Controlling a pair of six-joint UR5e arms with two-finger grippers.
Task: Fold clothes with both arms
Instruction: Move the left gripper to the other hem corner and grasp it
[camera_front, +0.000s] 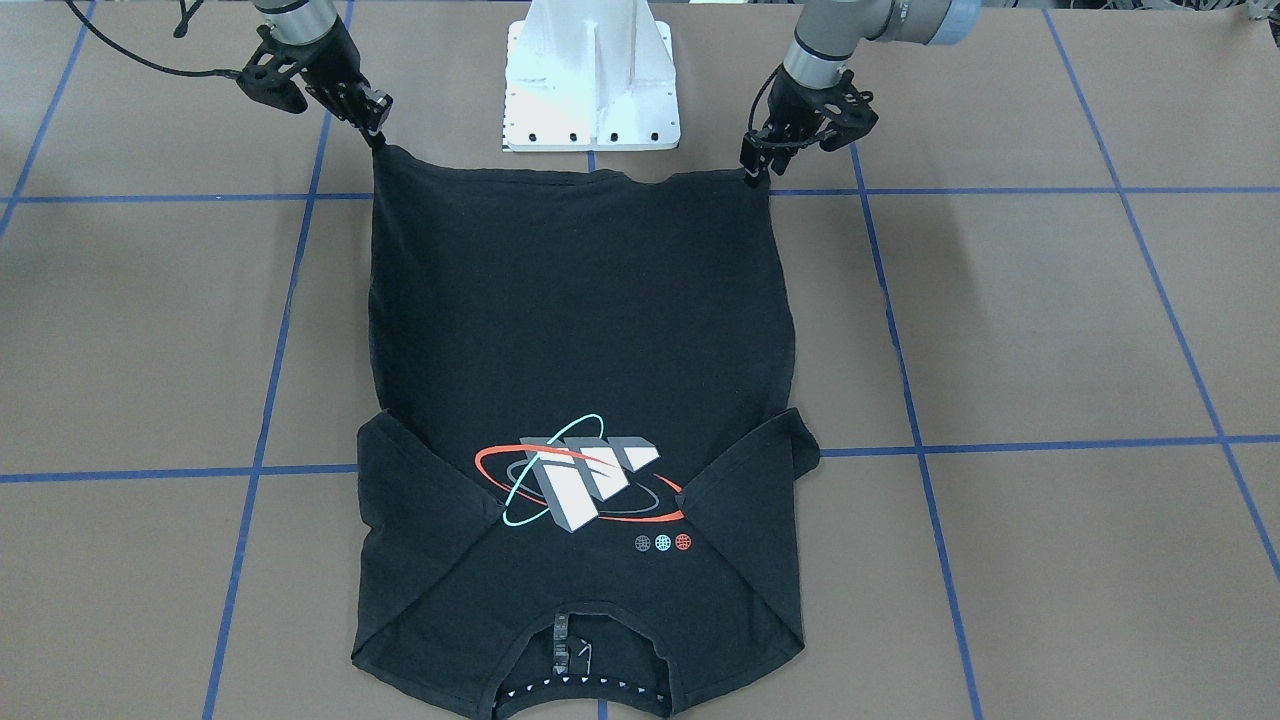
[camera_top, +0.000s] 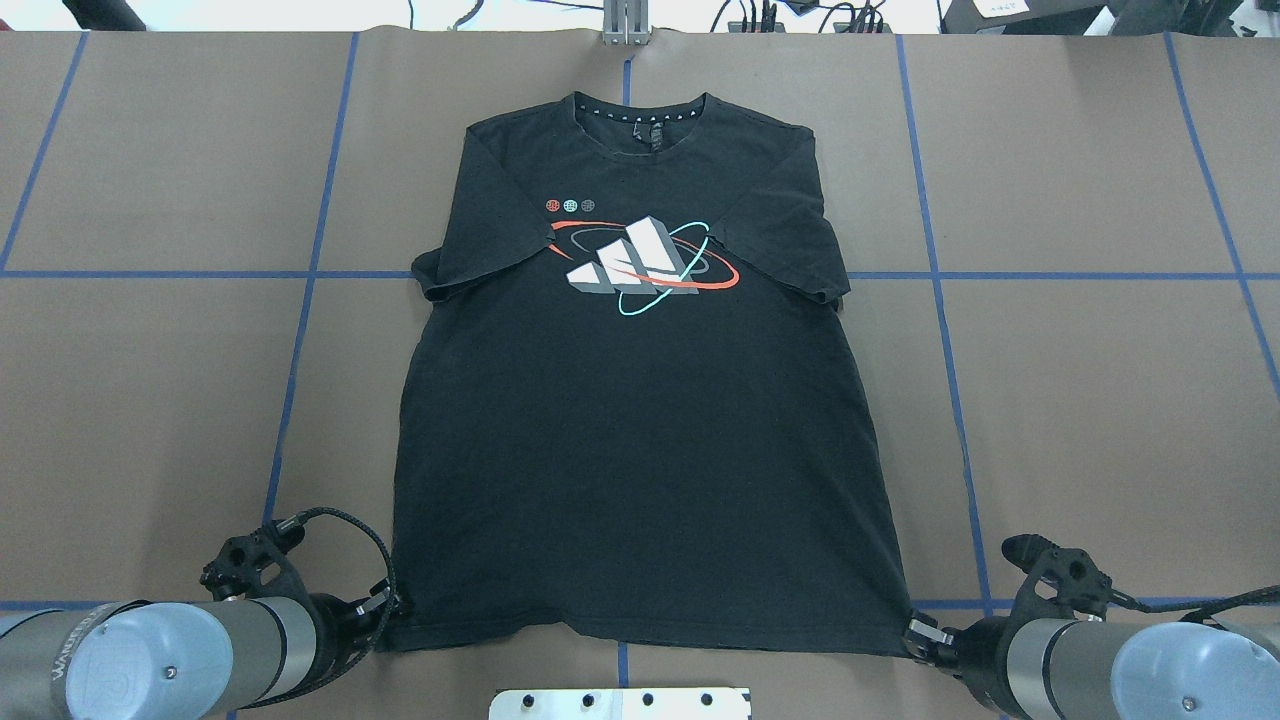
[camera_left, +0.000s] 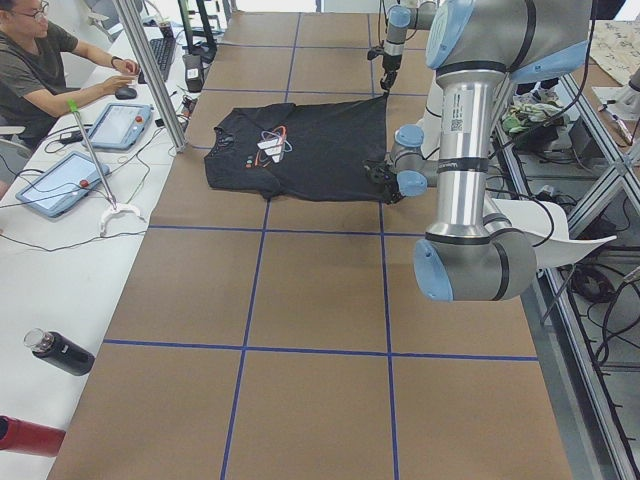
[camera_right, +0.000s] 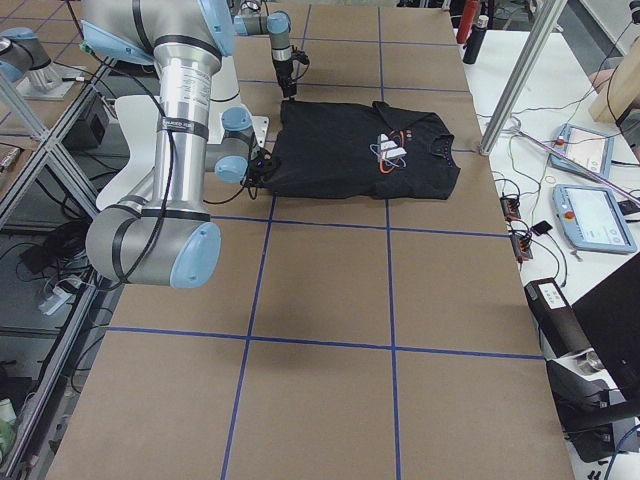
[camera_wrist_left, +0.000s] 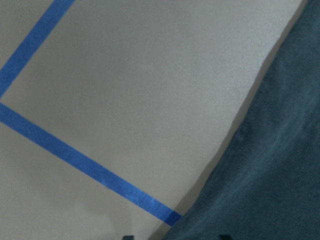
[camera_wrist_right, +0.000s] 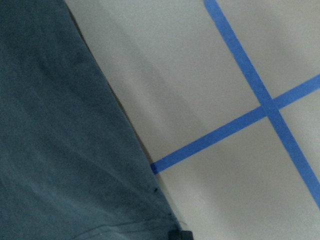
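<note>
Brown paper covers the table (camera_top: 150, 400), crossed by blue tape lines (camera_top: 300, 330); a white pedestal base (camera_front: 592, 90) stands at the robot's edge; across the table from the base an operator (camera_left: 40, 60) sits at tablets (camera_left: 118, 125), well apart from both arms; the black T-shirt (camera_top: 640, 420) lies flat with its graphic up, hem toward the base and collar away from it; the left gripper (camera_front: 757, 168) is open at the hem corner to one side of the base, the right gripper (camera_front: 376, 130) is clamped on the corner to the other side; paper stretches wide past both sleeves.
</note>
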